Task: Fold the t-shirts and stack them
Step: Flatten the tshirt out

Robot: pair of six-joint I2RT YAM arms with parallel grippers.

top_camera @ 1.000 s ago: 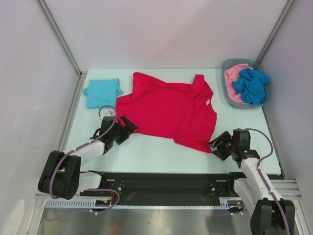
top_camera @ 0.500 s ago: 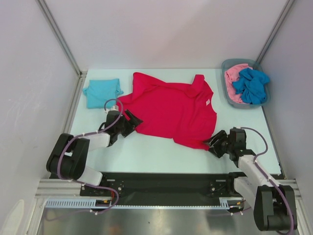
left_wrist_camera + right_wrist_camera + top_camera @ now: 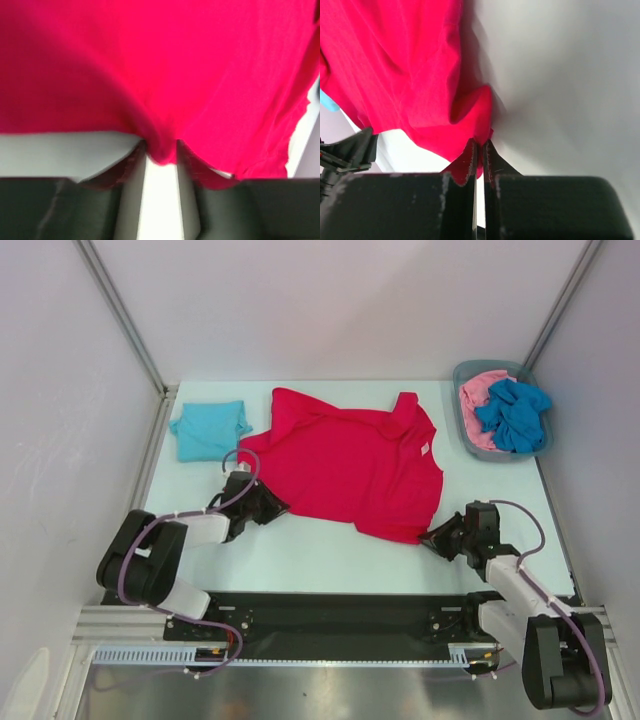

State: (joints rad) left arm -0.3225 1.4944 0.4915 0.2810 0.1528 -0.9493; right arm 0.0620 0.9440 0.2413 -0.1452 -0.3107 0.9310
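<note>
A bright red t-shirt (image 3: 345, 465) lies spread out and rumpled in the middle of the table. My left gripper (image 3: 272, 502) is at its near left edge. In the left wrist view the left gripper (image 3: 161, 150) is closing on a small fold of the red t-shirt (image 3: 165, 65). My right gripper (image 3: 432, 537) is at the shirt's near right corner. The right wrist view shows the right gripper (image 3: 480, 146) pinching the hem of the red t-shirt (image 3: 420, 75), jaws nearly together. A folded light teal t-shirt (image 3: 210, 428) lies at the back left.
A grey bin (image 3: 459, 405) stands at the back right with a pink t-shirt (image 3: 478, 400) and a deeper blue t-shirt (image 3: 512, 412) bunched inside. Pale table surface (image 3: 330, 555) runs between the red shirt and the arm bases. Walls close in on the left, back and right.
The right gripper went from open to shut on the red t-shirt's near edge; the left went from open to nearly shut and is still closing. The left gripper slid a little right under the edge; the right one edged in to the corner.
</note>
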